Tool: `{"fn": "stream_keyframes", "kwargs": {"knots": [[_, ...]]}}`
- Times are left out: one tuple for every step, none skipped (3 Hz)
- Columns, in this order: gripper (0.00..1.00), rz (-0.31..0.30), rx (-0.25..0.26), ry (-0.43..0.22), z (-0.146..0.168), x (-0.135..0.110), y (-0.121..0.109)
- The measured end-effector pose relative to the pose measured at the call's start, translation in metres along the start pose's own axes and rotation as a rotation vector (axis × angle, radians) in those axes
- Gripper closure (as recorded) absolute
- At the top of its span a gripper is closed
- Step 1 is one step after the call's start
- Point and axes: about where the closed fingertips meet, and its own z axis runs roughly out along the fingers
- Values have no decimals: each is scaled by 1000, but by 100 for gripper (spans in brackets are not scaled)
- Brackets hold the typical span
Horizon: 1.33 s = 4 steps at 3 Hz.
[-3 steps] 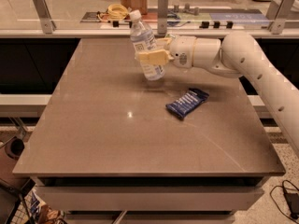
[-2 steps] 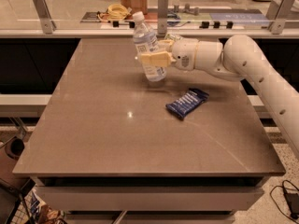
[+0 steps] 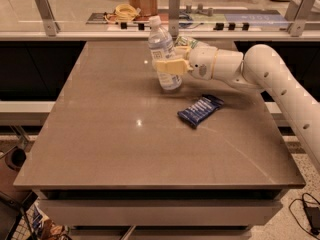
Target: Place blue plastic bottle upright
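A clear, bluish bottle (image 3: 161, 44), white cap uppermost, leans slightly at the bench's (image 3: 100, 134) far middle, the claw (image 3: 166, 65) closed tight around its waist. A can (image 3: 186, 40) sits half hidden behind the claw; a wrapper (image 3: 200, 110) lies right.

1. The scene is lit evenly and fairly brightly from overhead, and a warm, yellowish-brown cast is laid over everything.
2. A small white highlight (image 3: 139, 122) is reflected on the table (image 3: 90, 144), and a paler sheen is spread over its far half.
3. Soft, faint shadows are thrown beneath the snack wrapper (image 3: 200, 110) and under the arm (image 3: 270, 69).
4. The gripper (image 3: 167, 66), clamped on the blue plastic bottle (image 3: 160, 46) over the table's far middle, is well lit, and glints are caught in the clear plastic.
5. The dark cabinet fronts (image 3: 40, 74) behind the table are left in deep shade.
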Motion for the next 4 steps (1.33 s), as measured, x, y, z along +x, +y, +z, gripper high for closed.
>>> {"fn": "stream_keyframes", "kwargs": {"knots": [[100,22,16,-8,-6,10,-10],[100,23,27,-3,-8,11,-13],[82,23,27,-3,-8,9,-13],[59,23,27,-3,-8,8,-13]]}}
